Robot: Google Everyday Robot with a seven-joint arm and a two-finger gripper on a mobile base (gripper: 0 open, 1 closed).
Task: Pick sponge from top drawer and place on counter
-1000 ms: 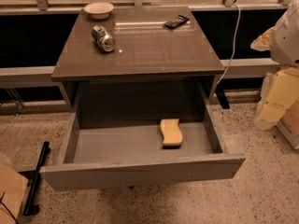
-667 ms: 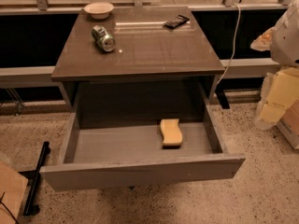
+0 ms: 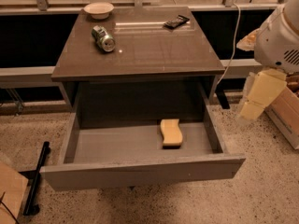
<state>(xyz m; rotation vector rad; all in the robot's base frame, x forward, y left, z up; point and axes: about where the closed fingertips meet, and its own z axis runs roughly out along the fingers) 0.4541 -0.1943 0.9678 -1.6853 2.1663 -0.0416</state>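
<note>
The pale-yellow sponge (image 3: 171, 133) lies flat on the floor of the open top drawer (image 3: 140, 171), right of its middle. The drawer is pulled fully out below the glossy brown-grey counter (image 3: 149, 50). My gripper (image 3: 259, 97), cream-yellow under the white arm, hangs at the right of the cabinet, outside the drawer. It is level with the counter's front edge, well above and to the right of the sponge, and touches nothing.
On the counter lie a tipped silver can (image 3: 103, 38), a pale bowl (image 3: 98, 8) at the back left and a flat black object (image 3: 176, 21) at the back right. A cardboard box (image 3: 287, 113) stands at the right, a black bar (image 3: 36, 178) on the floor at the left.
My arm and gripper have shifted a little to the left, toward the cabinet. The sponge and drawer have not moved.
</note>
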